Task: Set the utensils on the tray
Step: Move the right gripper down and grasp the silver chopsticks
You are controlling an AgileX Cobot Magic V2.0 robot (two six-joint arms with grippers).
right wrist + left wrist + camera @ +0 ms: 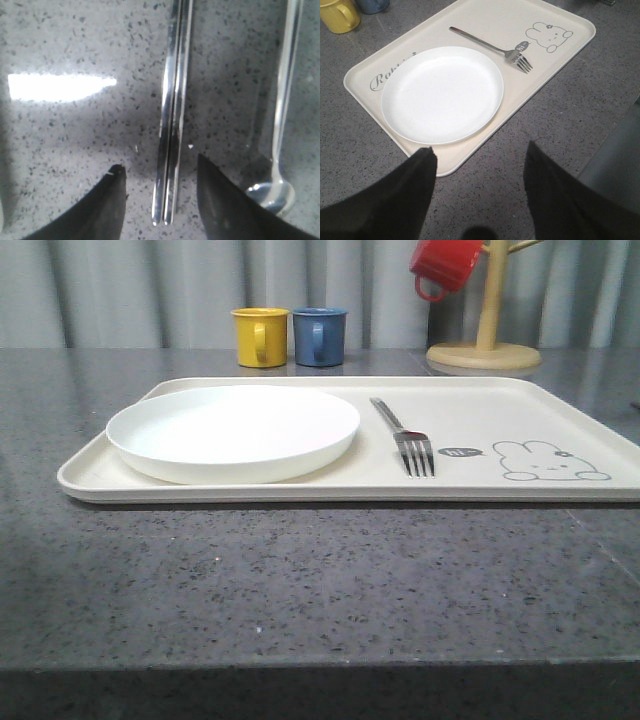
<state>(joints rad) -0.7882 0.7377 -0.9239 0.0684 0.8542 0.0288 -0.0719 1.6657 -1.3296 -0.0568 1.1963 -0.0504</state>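
Note:
The cream tray lies across the middle of the table. On it sit the round white plate at its left and the silver fork beside the plate, near the rabbit print. My left gripper hovers open over bare table just off a tray corner. In the right wrist view the pair of flat chopsticks lies on the table, its ends between the fingers of my open right gripper. The long-handled spoon lies beside them, outside one finger.
A yellow mug and a blue mug stand behind the tray. A wooden mug stand with a red mug is at the back right. The dark speckled table runs to its front edge.

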